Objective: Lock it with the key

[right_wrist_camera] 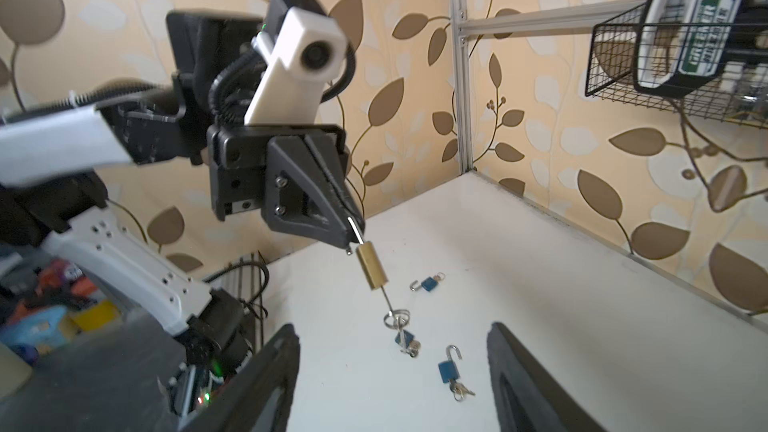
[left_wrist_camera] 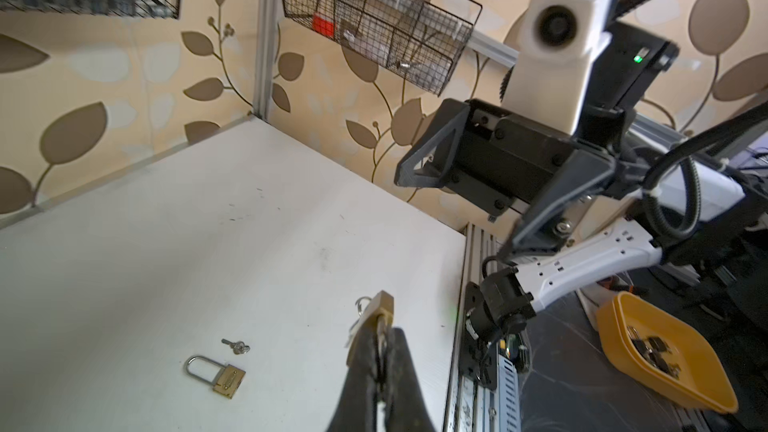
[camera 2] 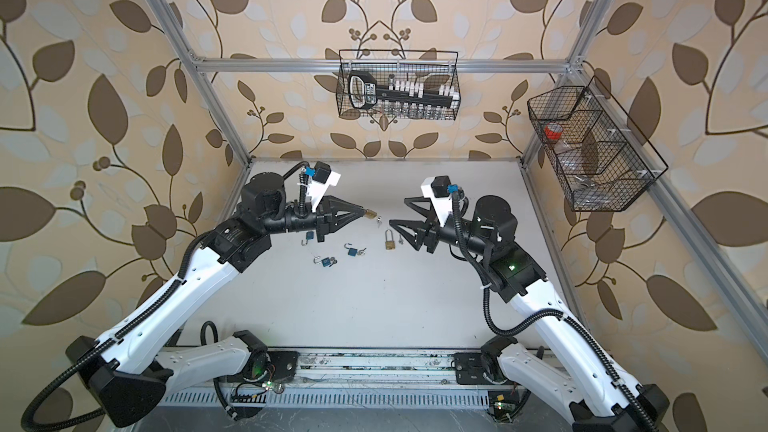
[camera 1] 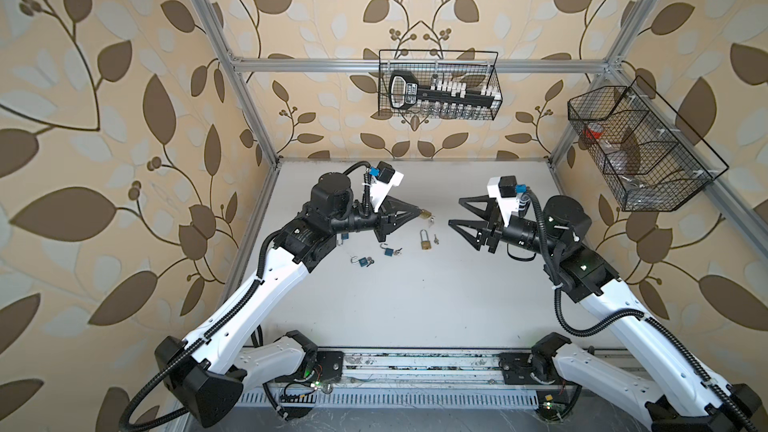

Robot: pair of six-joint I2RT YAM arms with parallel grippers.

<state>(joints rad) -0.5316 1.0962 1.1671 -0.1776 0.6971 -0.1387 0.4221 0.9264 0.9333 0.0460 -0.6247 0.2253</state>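
Left fingers: you have them clamped on the shackle of the brass padlock, clear of the bench.
Key: seated in its underside.
Right fingers: spread, empty.

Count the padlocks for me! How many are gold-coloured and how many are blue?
Brass-coloured metal padlocks: 2 (one gripped by the left end effector, one lying on the white table)
Small blue padlocks: 3, all on the table
Total: 5
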